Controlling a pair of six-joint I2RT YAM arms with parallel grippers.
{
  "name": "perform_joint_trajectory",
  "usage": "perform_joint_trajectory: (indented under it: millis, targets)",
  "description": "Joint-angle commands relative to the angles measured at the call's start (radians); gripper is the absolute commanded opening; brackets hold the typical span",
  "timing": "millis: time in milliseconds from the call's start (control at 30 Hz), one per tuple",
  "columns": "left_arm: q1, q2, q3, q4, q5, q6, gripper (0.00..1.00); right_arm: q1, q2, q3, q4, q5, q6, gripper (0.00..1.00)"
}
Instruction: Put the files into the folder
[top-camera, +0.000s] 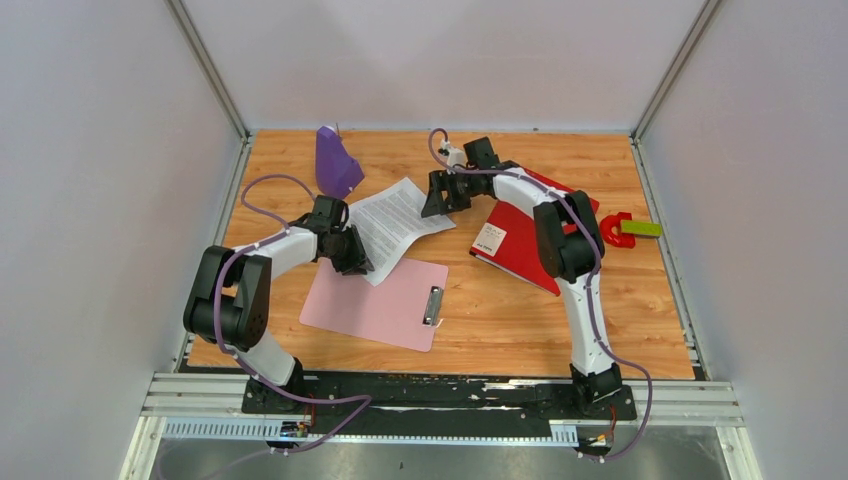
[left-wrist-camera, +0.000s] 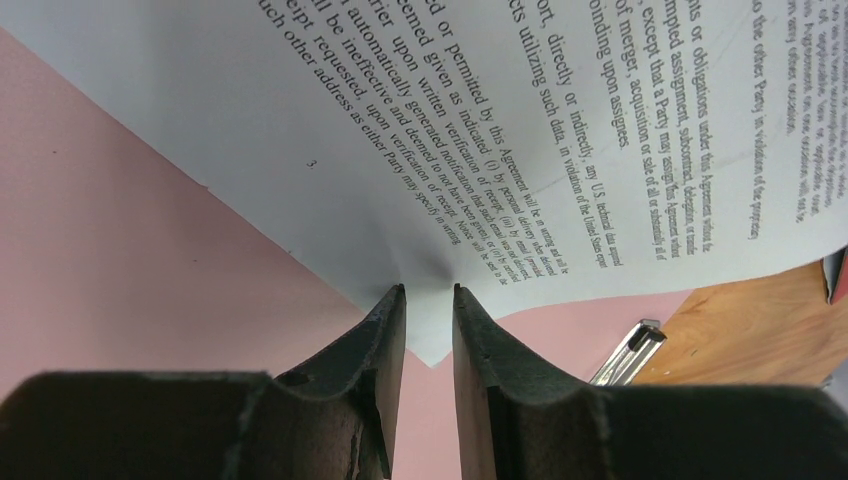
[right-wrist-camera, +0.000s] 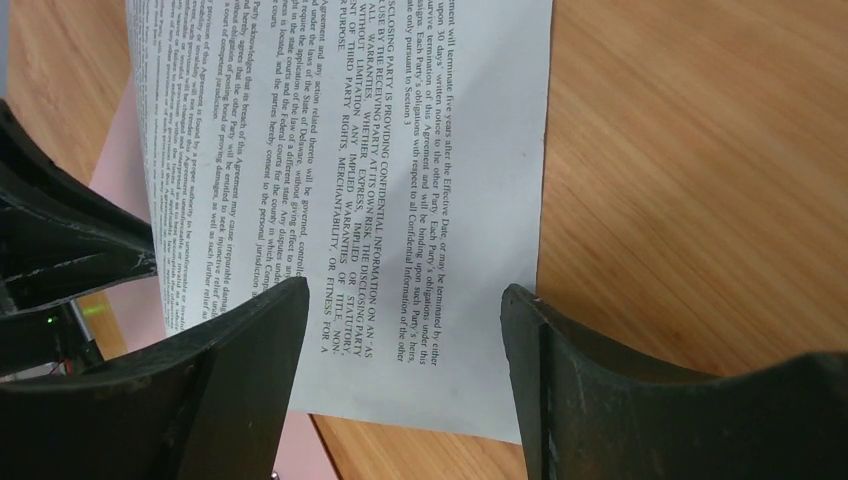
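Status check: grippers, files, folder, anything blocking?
Left gripper slightly open at files' near corner. Right gripper open over their opposite edge. Folder closed, off to the right. Pink clipboard beneath the sheets.

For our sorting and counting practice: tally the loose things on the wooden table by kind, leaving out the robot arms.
Printed paper sheets: 2
Red folder: 1
Pink clipboard: 1
Purple object: 1
Red-and-green object: 1
Total: 6
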Motion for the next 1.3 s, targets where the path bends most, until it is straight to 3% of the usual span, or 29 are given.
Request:
perform_joint_trajectory:
  millis: [0, 333, 433, 733, 1033, 1267]
  targets:
    - [0.004, 0.033, 0.004, 0.014, -0.03, 0.013, 0.32, 0.033, 0.005, -0.053, -0.013, -0.094, 0.017, 0.72]
    - [0.004, 0.03, 0.018, -0.004, -0.032, 0.013, 0.32, 0.039, -0.054, -0.219, 0.336, -0.375, 0.277, 0.72]
    - [0.004, 0.01, 0.035, -0.039, -0.032, 0.021, 0.32, 0.04, -0.082, -0.272, 0.418, -0.389, 0.349, 0.71]
    - [0.004, -0.138, 0.157, -0.229, -0.163, 0.088, 0.36, 0.053, -0.162, -0.435, 0.425, -0.323, 0.371, 0.68]
    - [0.004, -0.226, 0.176, -0.319, -0.294, 0.118, 0.41, 0.103, -0.287, -0.585, 0.357, -0.212, 0.313, 0.66]
    - [0.002, -0.158, 0.15, -0.196, -0.063, 0.129, 0.45, 0.143, -0.364, -0.655, 0.35, -0.177, 0.306, 0.59]
